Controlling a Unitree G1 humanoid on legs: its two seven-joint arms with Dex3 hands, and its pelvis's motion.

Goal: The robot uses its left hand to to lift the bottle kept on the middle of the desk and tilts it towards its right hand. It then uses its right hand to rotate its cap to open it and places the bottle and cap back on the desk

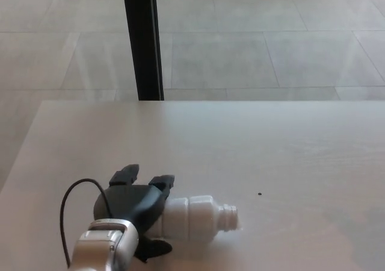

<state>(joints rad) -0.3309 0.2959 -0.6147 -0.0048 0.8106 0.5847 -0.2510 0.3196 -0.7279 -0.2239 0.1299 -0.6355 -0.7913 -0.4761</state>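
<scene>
The white plastic bottle (pixel 198 218) lies tilted almost flat, at the near part of the pale desk (pixel 240 144), its open threaded neck pointing toward the picture's right; whether it touches the desktop or is just above it cannot be told. No cap sits on the neck, and nothing can be seen of any contents through the opaque wall. The left hand (pixel 133 206) is open around the bottle's base end: two black fingers (pixel 161 180) reach over the top of the bottle's rear part and the thumb (pixel 153 249) comes in under it, but the hand is not gripping the bottle. A pale grey wrist segment (pixel 105 250) leads off the bottom edge, and a thin black cable (pixel 67 208) loops out from beside it to the left. The right hand does not show in the head view. Just to the right of the bottle's mouth, a little apart from it, a small dark speck (pixel 259 193) marks the desktop; the surface around it is bare wood-toned laminate. Beyond the far edge of the desk stands a black upright post (pixel 142 39) on a floor of large grey tiles (pixel 271 36). The bottle has a stepped body: a slightly narrower rear section, a groove, then a slightly wider front section ending in the ringed neck.
</scene>
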